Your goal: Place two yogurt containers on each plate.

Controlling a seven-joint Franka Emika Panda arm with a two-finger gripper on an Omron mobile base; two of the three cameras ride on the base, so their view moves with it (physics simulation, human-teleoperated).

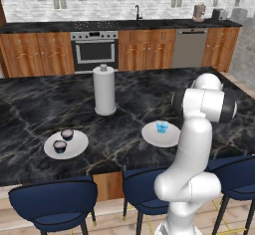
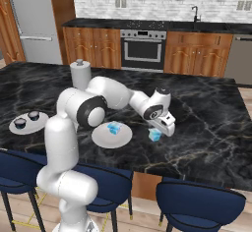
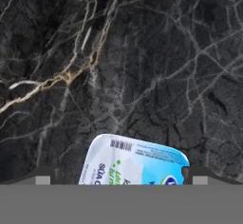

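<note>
- The dark marble worktop (image 1: 40,104) carries two white plates, a paper-towel roll and several small yogurt cups.
- The left plate (image 1: 74,149) holds two dark round yogurt cups with pale tops, one nearer the back (image 1: 66,134) and one nearer the front edge (image 1: 60,146), close to each other.
- In the right base view the same plate (image 2: 37,124) sits at the far left of the worktop, with both dark cups on it.
- The second plate (image 1: 154,135) lies nearer the arm, well apart from the first, and bears one light blue and white yogurt cup (image 1: 162,127).
- In the right base view that plate (image 2: 106,138) shows the blue cup (image 2: 114,128) resting toward its back rim.
- Another light blue and white yogurt cup (image 2: 155,135) stands on the bare worktop, just beside the second plate on its right and off its rim.
- The pincer (image 2: 167,128) hangs low over this loose cup, its jaws spread wide and pinching nothing.
- In the hand view the loose cup (image 3: 135,161) lies between the two dark fingertips (image 3: 43,176), its printed lid tilted in the picture; whether the tips touch it cannot be told.
- The tall white paper-towel roll (image 1: 104,90) stands upright behind the two plates, roughly between them.
- Blue stools (image 1: 55,201) line the near edge of the worktop.
</note>
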